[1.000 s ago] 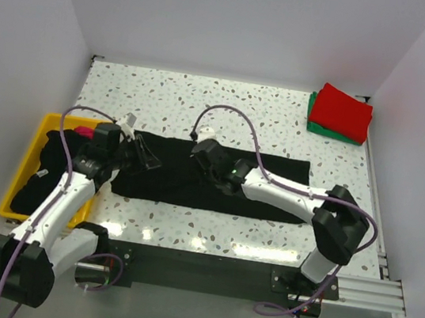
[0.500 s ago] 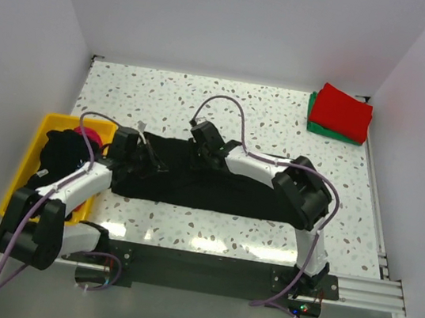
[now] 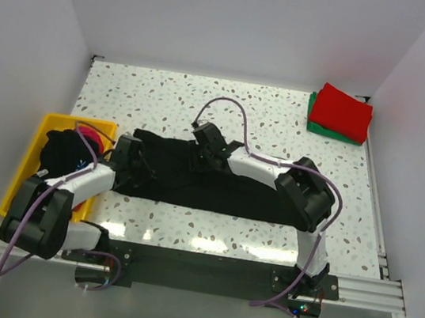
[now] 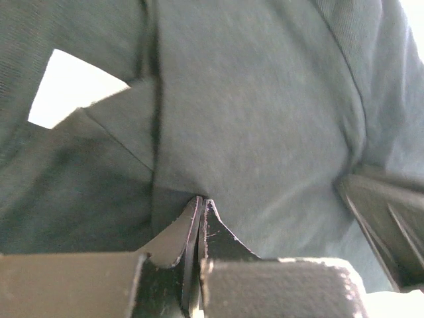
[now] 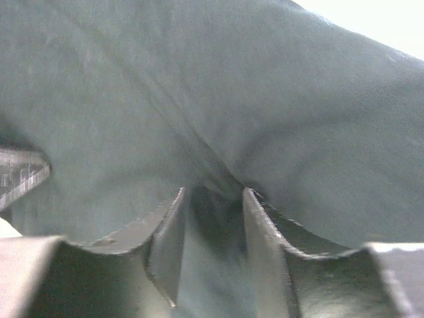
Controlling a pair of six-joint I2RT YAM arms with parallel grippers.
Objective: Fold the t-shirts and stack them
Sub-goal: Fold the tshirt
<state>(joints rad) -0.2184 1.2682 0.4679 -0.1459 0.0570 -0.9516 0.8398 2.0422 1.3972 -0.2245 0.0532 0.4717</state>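
1. Top view: the black shirt (image 3: 169, 183) lies across the table's (image 3: 282, 121) middle. The left gripper (image 4: 201, 202) is squeezed tight on a tiny pinch of its left end. That pinch might slip out.
2. The right gripper (image 5: 212, 199) has its jaws apart, with cloth bulging between them. If both lift now, that side may sag and crease.

black t-shirt (image 3: 191, 192): long rumpled band lying across table (image 3: 166, 96), left end bunched | red t-shirt (image 3: 344, 111): folded, stacked on folded green t-shirt (image 3: 313, 116), far right corner | second black t-shirt (image 3: 56, 158), pink t-shirt (image 3: 90, 137): heaped unfolded in yellow bin (image 3: 59, 117)
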